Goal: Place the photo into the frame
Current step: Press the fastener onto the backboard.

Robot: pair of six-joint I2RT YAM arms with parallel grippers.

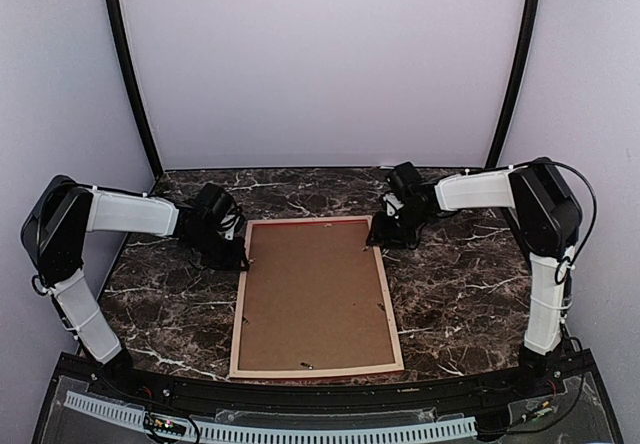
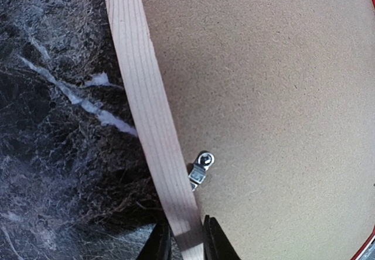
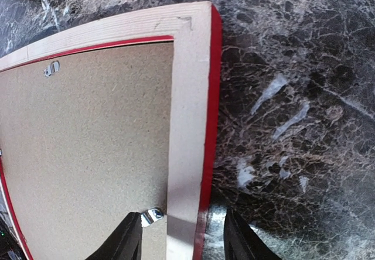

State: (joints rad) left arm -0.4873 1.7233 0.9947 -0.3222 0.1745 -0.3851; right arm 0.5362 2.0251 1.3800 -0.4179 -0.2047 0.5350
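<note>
The frame (image 1: 239,309) lies face down on the marble table, its pale wood back up and red edges showing. A brown backing board (image 1: 315,294) fills it. The photo is hidden. My left gripper (image 1: 240,259) is at the upper part of the frame's left rail (image 2: 146,96). In the left wrist view this gripper (image 2: 186,245) is shut on the rail, one finger on each side. My right gripper (image 1: 385,236) is at the upper part of the right rail (image 3: 187,96). It stands open astride the rail (image 3: 181,236), and its inner finger (image 3: 126,239) touches a metal tab (image 3: 151,215).
Another metal turn tab (image 2: 201,169) sits on the backing board (image 2: 263,96) just ahead of my left fingers. More small tabs dot the board's edges (image 3: 51,68). Dark marble table (image 1: 460,284) surrounds the frame, with grey walls behind and at the sides.
</note>
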